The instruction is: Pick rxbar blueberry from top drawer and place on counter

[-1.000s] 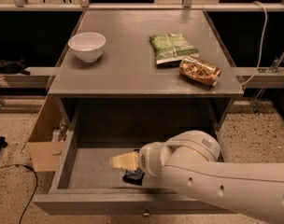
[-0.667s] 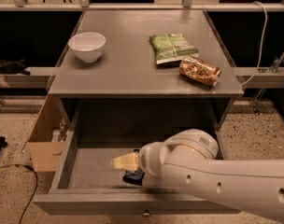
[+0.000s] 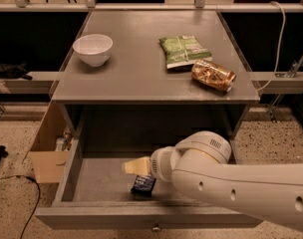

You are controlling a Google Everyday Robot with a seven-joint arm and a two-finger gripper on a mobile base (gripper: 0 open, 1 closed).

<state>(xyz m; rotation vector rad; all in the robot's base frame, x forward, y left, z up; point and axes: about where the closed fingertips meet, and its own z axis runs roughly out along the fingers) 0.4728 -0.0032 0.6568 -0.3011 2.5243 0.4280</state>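
Note:
The rxbar blueberry (image 3: 143, 184), a small dark navy bar, lies on the floor of the open top drawer (image 3: 73, 176), near its front middle. My gripper (image 3: 137, 166), pale yellow at the end of the white arm, reaches into the drawer from the right and sits just above and behind the bar. Whether it touches the bar does not show. The drawer's round knob (image 3: 153, 228) is at the bottom edge. The grey counter (image 3: 136, 73) is above the drawer.
On the counter stand a white bowl (image 3: 92, 49) at the left, a green snack bag (image 3: 184, 51) and a golden-brown packet (image 3: 213, 75) at the right. An open cardboard box (image 3: 47, 156) stands on the floor left of the drawer. A cable (image 3: 278, 39) hangs at the right.

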